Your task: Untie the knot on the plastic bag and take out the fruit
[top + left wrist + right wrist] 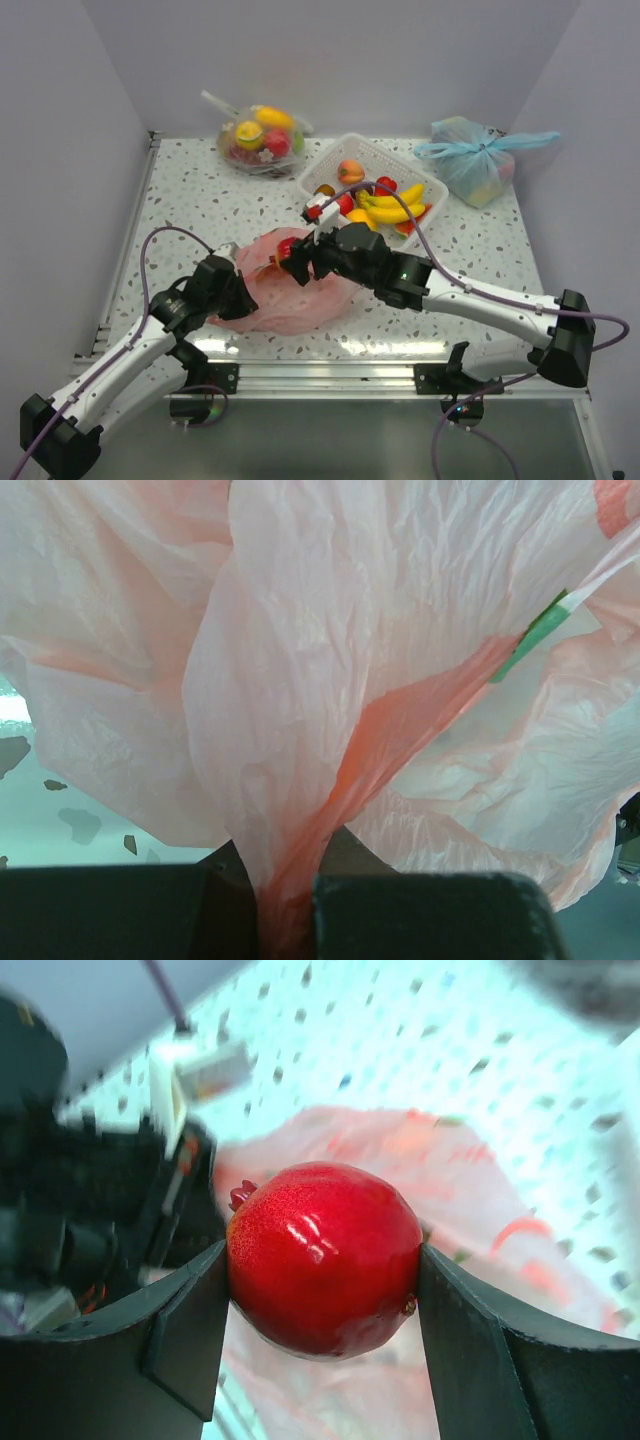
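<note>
The glossy round fruit [320, 1250], grasped by the right end effector [322, 1295], could slip out; the left end effector [290, 915] clenched the bag [300, 680].

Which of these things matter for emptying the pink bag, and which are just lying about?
Job:
pink bag, pinched by left end effector
red fruit, held in right end effector
basket with fruit, probably

Lying about:
clear bag of fruit
blue bag, tied
</note>
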You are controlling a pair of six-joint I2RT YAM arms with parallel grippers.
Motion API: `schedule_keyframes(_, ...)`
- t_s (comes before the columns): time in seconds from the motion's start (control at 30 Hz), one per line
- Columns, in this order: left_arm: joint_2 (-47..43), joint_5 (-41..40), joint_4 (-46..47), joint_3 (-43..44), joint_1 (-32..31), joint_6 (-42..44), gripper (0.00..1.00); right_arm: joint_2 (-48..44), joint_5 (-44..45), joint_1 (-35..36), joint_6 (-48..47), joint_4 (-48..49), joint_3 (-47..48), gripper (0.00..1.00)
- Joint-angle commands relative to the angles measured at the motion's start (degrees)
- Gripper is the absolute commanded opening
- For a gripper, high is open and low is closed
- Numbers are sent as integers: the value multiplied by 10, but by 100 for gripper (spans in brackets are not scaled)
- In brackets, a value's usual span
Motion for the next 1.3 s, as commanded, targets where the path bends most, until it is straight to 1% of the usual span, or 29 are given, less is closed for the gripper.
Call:
schedule_keyframes(0.0,0,-10,2,6,0,-8,0,-11,28,-49,-69,-49,69,0)
schedule_keyframes(0.03,1,-11,2,6,-1,-8,0,-9,33,-86,-71,-47,75,0)
schedule_keyframes(0.1,-1,-11,1,6,-1,-8,0,10,70,-121,-78,-36,93,0)
schedule_keyframes(0.13,-1,-11,1,6,-1,-8,0,22,76,-160,-78,-35,102,0)
schedule_keyframes(0.2,0,-11,-1,9,-1,-7,0,59,87,-200,-65,-30,123,0)
schedule_keyframes(0.23,1,-11,-2,10,-1,-7,0,76,89,-238,-59,-25,128,0)
schedule_keyframes(0.3,-1,-12,-6,11,-1,-5,0,107,93,-272,-39,-19,154,0)
schedule_keyframes(0.33,-3,-12,-7,11,-1,-4,0,144,91,-300,-34,-19,165,0)
schedule_keyframes(0.4,-7,-12,-9,12,-1,-4,0,185,95,-323,-16,-27,204,0)
schedule_keyframes(0.43,-10,-13,-9,12,0,-5,0,221,98,-343,-9,-30,216,0)
schedule_keyframes(0.47,-12,-12,-11,11,-1,-5,0,241,97,-355,7,-39,229,1)
schedule_keyframes(0.5,-15,-12,-11,11,-1,-4,0,257,101,-363,15,-46,257,4)
schedule_keyframes(0.57,-13,-12,-12,14,-1,-3,0,295,100,-385,23,-56,282,26)
schedule_keyframes(0.6,-12,-12,-15,13,-1,-2,0,303,96,-389,21,-61,303,38)
schedule_keyframes(0.63,-14,-12,-16,14,-1,-2,0,311,92,-392,16,-67,315,63)
schedule_keyframes(0.67,-13,-12,-15,13,-1,-2,0,318,76,-392,0,-84,327,73)
schedule_keyframes(0.7,-13,-12,-16,13,-1,-2,0,319,68,-392,-8,-92,346,86)
schedule_keyframes(0.73,-12,-12,-16,13,-1,-2,0,315,47,-391,-15,-100,348,90)
schedule_keyframes(0.77,-12,-12,-15,14,-1,-2,0,296,4,-389,-21,-101,345,93)
schedule_keyframes(0.8,-11,-12,-13,14,-1,-2,0,284,-25,-386,-41,-94,328,98)
schedule_keyframes(0.9,-8,-12,-9,17,0,-3,0,231,-96,-364,-88,-101,295,99)
schedule_keyframes(0.97,-4,-12,-7,19,-1,-3,0,206,-138,-334,-117,-114,280,99)
schedule_keyframes(1.0,-3,-12,-4,20,-1,-3,0,185,-166,-321,-149,-135,268,99)
schedule_keyframes(1.03,-3,-12,-3,19,-1,-3,0,177,-177,-292,-169,-149,264,99)
schedule_keyframes(1.07,-2,-12,-3,19,-1,-4,0,170,-185,-277,-186,-171,259,99)
schedule_keyframes(1.17,0,-12,-2,18,-1,-4,0,154,-203,-234,-196,-206,243,99)
schedule_keyframes(1.2,0,-12,-1,18,-1,-4,0,152,-198,-223,-209,-227,236,99)
schedule_keyframes(1.27,1,-12,-1,17,-1,-5,0,154,-167,-188,-236,-238,227,99)
